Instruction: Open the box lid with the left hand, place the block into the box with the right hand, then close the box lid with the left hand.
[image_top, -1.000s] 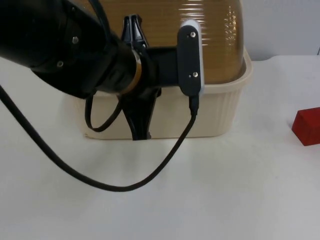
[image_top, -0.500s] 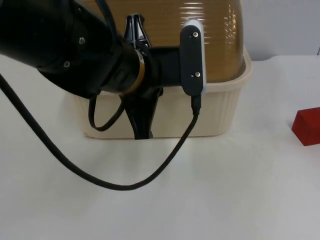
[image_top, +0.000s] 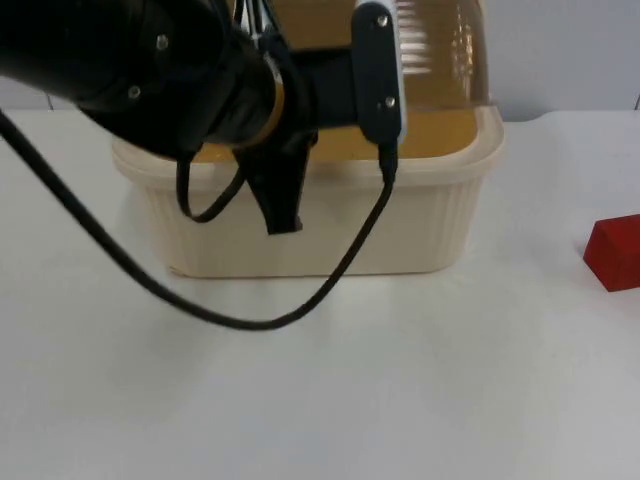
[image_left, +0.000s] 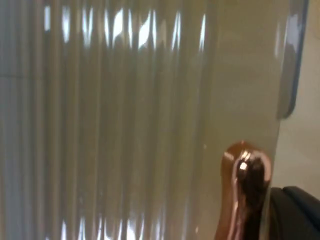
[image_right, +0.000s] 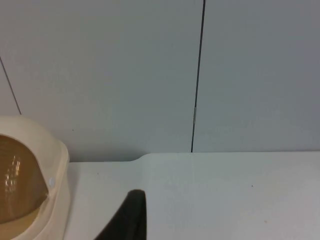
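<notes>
Block (image_top: 614, 252): red, on the table well to the right of the box (image_top: 400, 225); we judge it not yet placed. Left gripper (image_top: 282, 195): at the box's front rim, under the amber lid (image_top: 440, 60); its grip we cannot tell. Lid: partly raised, opening underway. Right gripper: waiting, box beside it.

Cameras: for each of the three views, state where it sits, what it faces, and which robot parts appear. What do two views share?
Top: fixed above, facing the table, box, block; left arm, left gripper.
Left wrist: faces the lid; fingertip.
Right wrist: faces the wall; fingertip.
Top and right wrist share the box.
</notes>
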